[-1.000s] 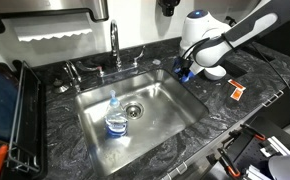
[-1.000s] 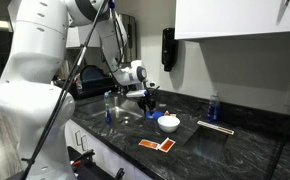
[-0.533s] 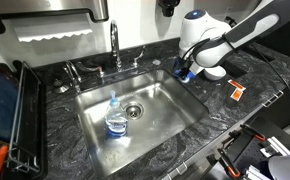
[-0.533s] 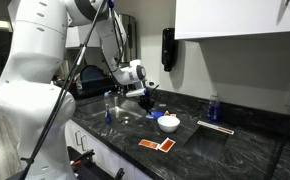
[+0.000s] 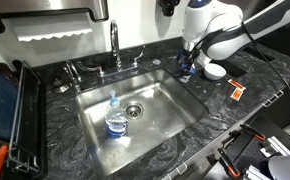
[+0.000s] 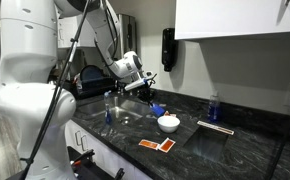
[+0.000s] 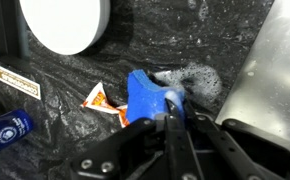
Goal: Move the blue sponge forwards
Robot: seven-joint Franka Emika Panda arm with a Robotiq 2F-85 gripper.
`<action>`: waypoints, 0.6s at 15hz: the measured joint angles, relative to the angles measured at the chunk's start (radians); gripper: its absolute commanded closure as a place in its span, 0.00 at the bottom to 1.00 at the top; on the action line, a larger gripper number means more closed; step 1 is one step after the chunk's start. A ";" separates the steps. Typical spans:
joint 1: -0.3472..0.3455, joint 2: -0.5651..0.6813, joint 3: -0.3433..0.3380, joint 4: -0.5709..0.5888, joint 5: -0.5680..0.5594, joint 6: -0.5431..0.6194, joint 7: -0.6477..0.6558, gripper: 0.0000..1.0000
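The blue sponge (image 7: 143,95) is a small bright-blue block pinched at one end between my gripper's (image 7: 171,104) black fingers, with soap foam on the dark counter beside it. In an exterior view the sponge (image 5: 185,71) hangs under the gripper (image 5: 188,64), just right of the sink's far right corner. In an exterior view the gripper (image 6: 148,92) is above and left of a blue patch (image 6: 157,109) that looks like the sponge, close to the white bowl (image 6: 168,123).
The white bowl (image 5: 214,71) stands just right of the sponge and also shows in the wrist view (image 7: 65,22). An orange packet (image 5: 235,90) lies on the counter. A clear bottle with a blue cap (image 5: 116,118) stands in the sink (image 5: 170,108). The faucet (image 5: 115,45) is at the back, a dish rack (image 5: 10,110) at the left.
The arm has risen and swung back a little, with the gripper lifting off the counter and the sponge now gripped in its fingers. The bowl and bottle have not moved.
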 measured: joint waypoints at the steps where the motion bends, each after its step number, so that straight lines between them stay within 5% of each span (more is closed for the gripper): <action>1: -0.001 -0.029 0.001 -0.014 -0.023 0.000 -0.002 0.98; 9: -0.071 -0.258 0.018 -0.219 -0.069 0.152 -0.244 0.98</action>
